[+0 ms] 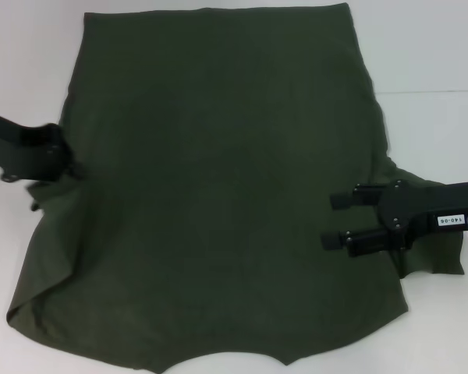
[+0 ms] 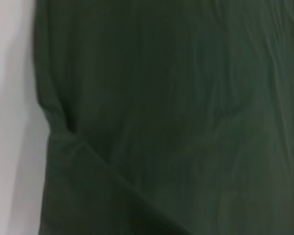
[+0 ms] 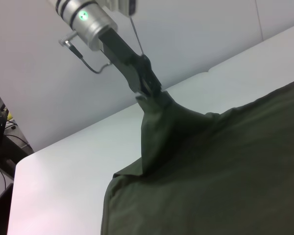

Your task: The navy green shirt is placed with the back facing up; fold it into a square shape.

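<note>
Evidently the left gripper [image 3: 148, 90] has its jaws pinched on the soft, limp dark olive-green cotton shirt [image 1: 218, 202], lifting its edge. The right gripper [image 1: 337, 220] has its jaws parted, empty. Hems beside the jaws offer the best hold.

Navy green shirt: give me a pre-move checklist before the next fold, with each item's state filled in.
1. The navy green shirt lies plain side up, no lettering showing: ok.
2. Left gripper shut on the shirt's left edge, cloth pulled up into a peak: ok.
3. Right gripper gripping the shirt: not ok; jaws open, and whether they touch the cloth cannot be told.
4. Shirt's body flat: not ok; lifted on the left, rumpled at the right sleeve.
5. Whole shirt on the white table: cannot tell, near edge runs out of view.
</note>
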You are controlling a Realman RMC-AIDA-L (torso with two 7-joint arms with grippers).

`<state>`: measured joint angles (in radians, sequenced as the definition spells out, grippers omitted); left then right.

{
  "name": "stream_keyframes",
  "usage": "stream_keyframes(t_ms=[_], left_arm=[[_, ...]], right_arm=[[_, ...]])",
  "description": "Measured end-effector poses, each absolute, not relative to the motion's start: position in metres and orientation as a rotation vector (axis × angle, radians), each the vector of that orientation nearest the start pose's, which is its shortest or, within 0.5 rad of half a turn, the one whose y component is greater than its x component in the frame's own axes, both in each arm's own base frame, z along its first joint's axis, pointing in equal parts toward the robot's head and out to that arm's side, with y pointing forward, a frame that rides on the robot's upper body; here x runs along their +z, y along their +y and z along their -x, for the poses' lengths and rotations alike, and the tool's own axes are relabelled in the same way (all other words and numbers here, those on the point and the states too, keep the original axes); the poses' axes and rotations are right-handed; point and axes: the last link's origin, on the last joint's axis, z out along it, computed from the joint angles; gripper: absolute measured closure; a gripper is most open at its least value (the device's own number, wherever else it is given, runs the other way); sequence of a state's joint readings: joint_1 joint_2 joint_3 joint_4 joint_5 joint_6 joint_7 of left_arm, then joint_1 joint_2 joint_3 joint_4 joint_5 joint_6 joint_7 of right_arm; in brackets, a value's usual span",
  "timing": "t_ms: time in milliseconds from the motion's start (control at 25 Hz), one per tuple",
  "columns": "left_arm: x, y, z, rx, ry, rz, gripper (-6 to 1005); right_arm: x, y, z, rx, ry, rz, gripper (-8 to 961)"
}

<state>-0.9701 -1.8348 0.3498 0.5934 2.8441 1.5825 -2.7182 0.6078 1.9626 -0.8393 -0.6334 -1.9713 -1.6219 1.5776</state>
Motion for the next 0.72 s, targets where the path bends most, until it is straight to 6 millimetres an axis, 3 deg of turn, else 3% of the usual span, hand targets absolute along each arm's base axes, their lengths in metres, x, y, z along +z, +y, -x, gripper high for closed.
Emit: stream_keyframes(t_ms=[360,560,720], left_arm=[[0.046,0.431,0.237,-0.161,-2.068,1.972,984],[0.023,0.433,0.233,-0.319,-2.101,1.938,827],[0.013,0.432,0.231,-0.369,-2.106,1.940,645]], right_arm=[[0.024,0.346,-0.248,0.599,0.731,2.882,9],[0.023,0.346,-0.248,0.598,0.730,2.881,9],[0.023,0.346,-0.249,0.598,0.732,2.880,9]])
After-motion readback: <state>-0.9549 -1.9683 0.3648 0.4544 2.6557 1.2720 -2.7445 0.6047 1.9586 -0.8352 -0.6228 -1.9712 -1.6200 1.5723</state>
